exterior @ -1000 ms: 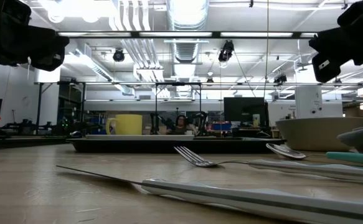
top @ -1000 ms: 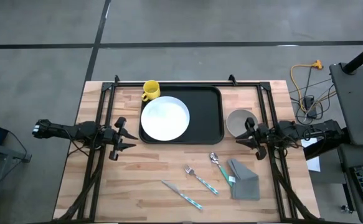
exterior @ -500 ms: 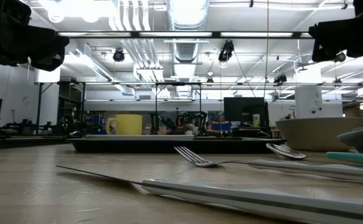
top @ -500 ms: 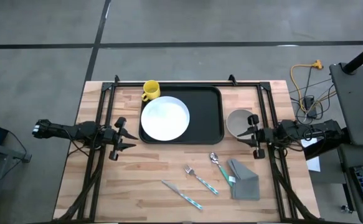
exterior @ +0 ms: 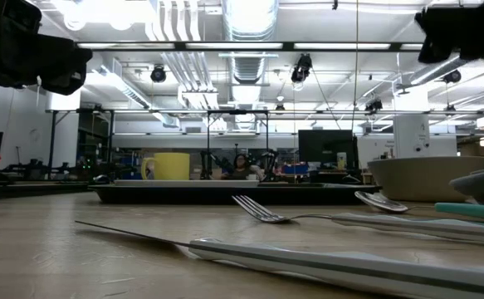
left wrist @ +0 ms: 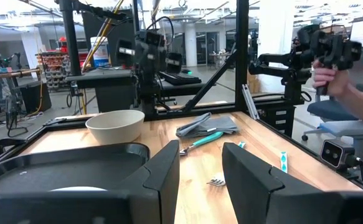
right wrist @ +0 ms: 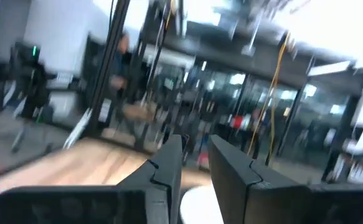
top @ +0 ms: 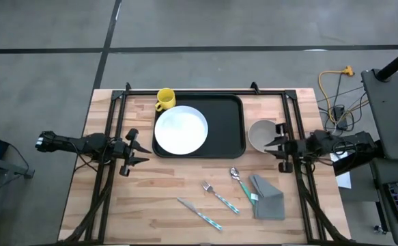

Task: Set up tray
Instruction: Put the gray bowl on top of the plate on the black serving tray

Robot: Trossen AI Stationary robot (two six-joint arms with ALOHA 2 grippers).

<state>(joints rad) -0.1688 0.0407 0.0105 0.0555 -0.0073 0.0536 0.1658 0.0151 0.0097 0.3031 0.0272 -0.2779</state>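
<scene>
The black tray [top: 226, 126] lies at the table's far middle with the round white plate [top: 181, 130] resting on its left half. A yellow mug [top: 164, 99] stands at the tray's far left corner. A beige bowl [top: 260, 134] sits on the table just right of the tray. My left gripper [top: 143, 153] hovers open left of the tray, touching nothing; in its wrist view [left wrist: 201, 168] it faces the tray [left wrist: 63, 165] and the bowl [left wrist: 114, 124]. My right gripper [top: 275, 150] hangs open just right of the bowl, raised off the table [right wrist: 195, 163].
A spoon [top: 235, 174], a fork [top: 216, 193], a knife [top: 200, 213] and a folded grey napkin [top: 268, 197] lie on the wood near the table's near right. Black frame bars [top: 110, 137] run along both sides. A person sits beyond the table [left wrist: 355, 99].
My right gripper has risen; it shows higher in the low view. The left gripper and all the objects have stayed where they were.
</scene>
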